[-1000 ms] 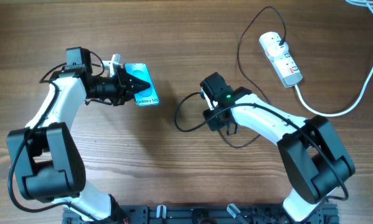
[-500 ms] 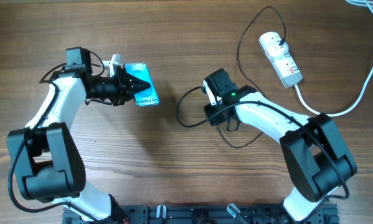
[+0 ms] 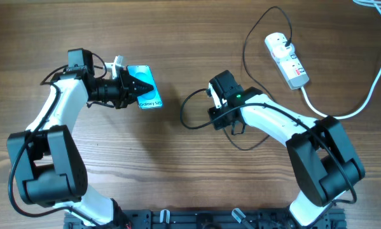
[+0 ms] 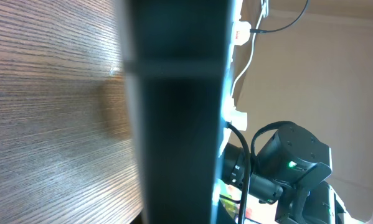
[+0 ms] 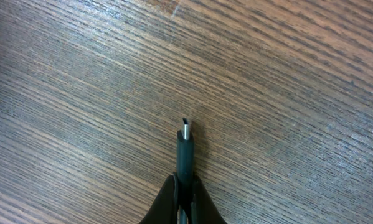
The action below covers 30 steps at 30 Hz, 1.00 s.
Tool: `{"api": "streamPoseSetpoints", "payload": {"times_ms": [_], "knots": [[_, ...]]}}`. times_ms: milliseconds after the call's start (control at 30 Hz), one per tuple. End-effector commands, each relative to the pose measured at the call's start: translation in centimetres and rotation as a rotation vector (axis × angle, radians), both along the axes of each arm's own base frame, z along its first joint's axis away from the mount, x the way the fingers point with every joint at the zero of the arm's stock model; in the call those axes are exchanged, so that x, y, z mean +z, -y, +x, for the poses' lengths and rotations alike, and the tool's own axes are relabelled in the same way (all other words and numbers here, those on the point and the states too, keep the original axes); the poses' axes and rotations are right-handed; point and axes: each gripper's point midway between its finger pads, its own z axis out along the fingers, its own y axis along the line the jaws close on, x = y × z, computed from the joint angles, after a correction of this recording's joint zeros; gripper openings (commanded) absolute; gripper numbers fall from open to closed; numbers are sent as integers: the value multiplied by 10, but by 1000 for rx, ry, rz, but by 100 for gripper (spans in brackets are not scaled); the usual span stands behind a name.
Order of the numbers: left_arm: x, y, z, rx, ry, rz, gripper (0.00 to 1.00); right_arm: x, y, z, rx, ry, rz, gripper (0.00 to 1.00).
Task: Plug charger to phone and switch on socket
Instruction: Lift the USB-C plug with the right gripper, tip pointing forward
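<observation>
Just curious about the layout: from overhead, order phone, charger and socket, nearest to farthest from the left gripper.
1. The phone, held in the left gripper.
2. The charger, looped in the middle.
3. The socket, far upper right.

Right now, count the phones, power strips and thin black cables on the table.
Phones: 1, the flat teal-screened smartphone.
Power strips: 1, the white oblong power strip.
Black cables: 1, the thin black charger cable.
Total: 3.
</observation>
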Motion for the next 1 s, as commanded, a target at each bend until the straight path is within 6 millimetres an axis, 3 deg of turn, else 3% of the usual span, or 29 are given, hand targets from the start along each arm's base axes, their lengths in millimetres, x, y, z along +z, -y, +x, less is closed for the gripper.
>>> {"api": "streamPoseSetpoints", "payload": {"times_ms": [0,67,300,433,667,800,967], "knots": [[13,2,-1,-14,51,-24,4,-23,6,-17,-1,-72,-22,16],[13,2,-1,-14,51,-24,4,-22,4,-14,-1,-59,-15,23],[13,2,-1,-14,50,-25,4,-21,2,-11,-1,-43,-5,17],[13,2,-1,-14,50,-25,4,-21,2,-11,3,-43,-6,4],[13,2,-1,-14,53,-24,4,-22,5,-12,0,-48,-21,4],[14,1,2,-15,72,-21,4,-23,25,-6,-23,-6,-130,4],[15,1,6,-15,99,-18,4,-23,14,-12,-3,-42,-72,4]]}}
